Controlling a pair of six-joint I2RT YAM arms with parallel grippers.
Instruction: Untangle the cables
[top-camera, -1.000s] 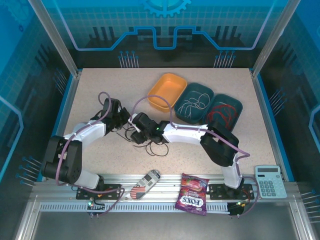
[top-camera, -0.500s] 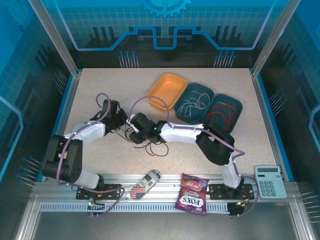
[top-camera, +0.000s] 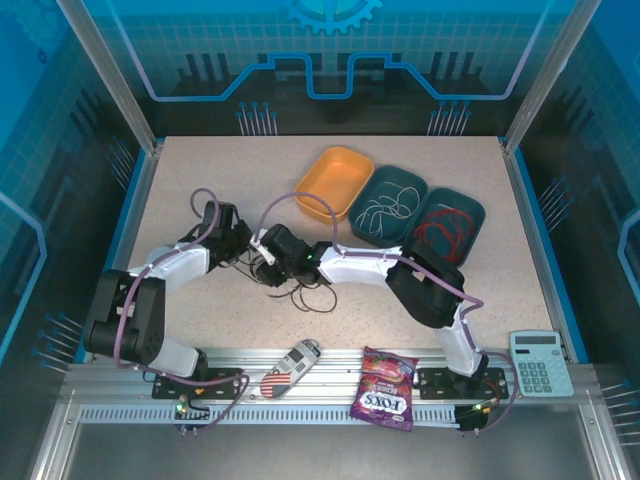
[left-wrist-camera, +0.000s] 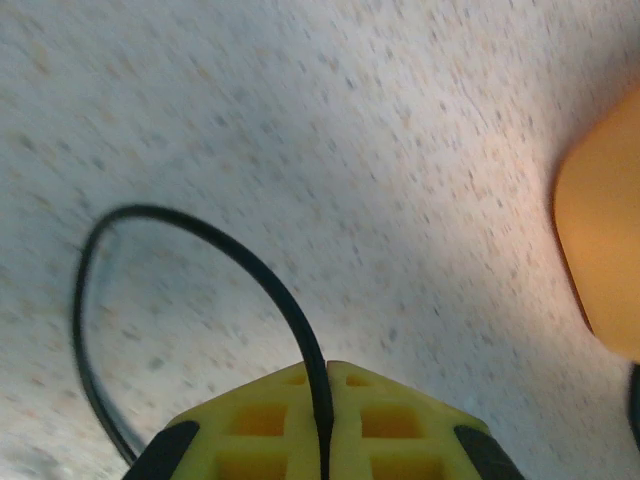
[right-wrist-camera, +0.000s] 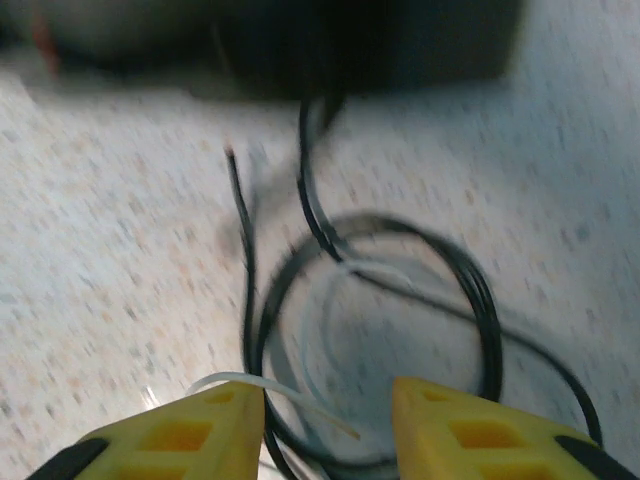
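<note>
The black cable (top-camera: 305, 297) lies in loose loops on the speckled table, just in front of the two grippers. My left gripper (top-camera: 243, 252) is shut on one strand of the black cable (left-wrist-camera: 205, 232), which arcs away from the yellow fingertips (left-wrist-camera: 270, 410). My right gripper (right-wrist-camera: 328, 420) is open just above the black cable's coils (right-wrist-camera: 482, 300), facing the left gripper. A thin white tie (right-wrist-camera: 268, 384) lies by its left finger. The white cable (top-camera: 388, 208) sits in a teal tray and the red cable (top-camera: 446, 230) in the teal tray beside it.
An orange tray (top-camera: 318, 205) stands left of the two teal trays (top-camera: 420, 185) at the back. A calculator (top-camera: 540, 362), a candy bag (top-camera: 385, 388) and a small printed packet (top-camera: 290, 368) rest on the front rail. The orange tray's edge (left-wrist-camera: 605, 250) is close to the left gripper.
The right arm has slid a little to the left, bringing its gripper closer to the left one. The left gripper has kept its hold on the black strand.
</note>
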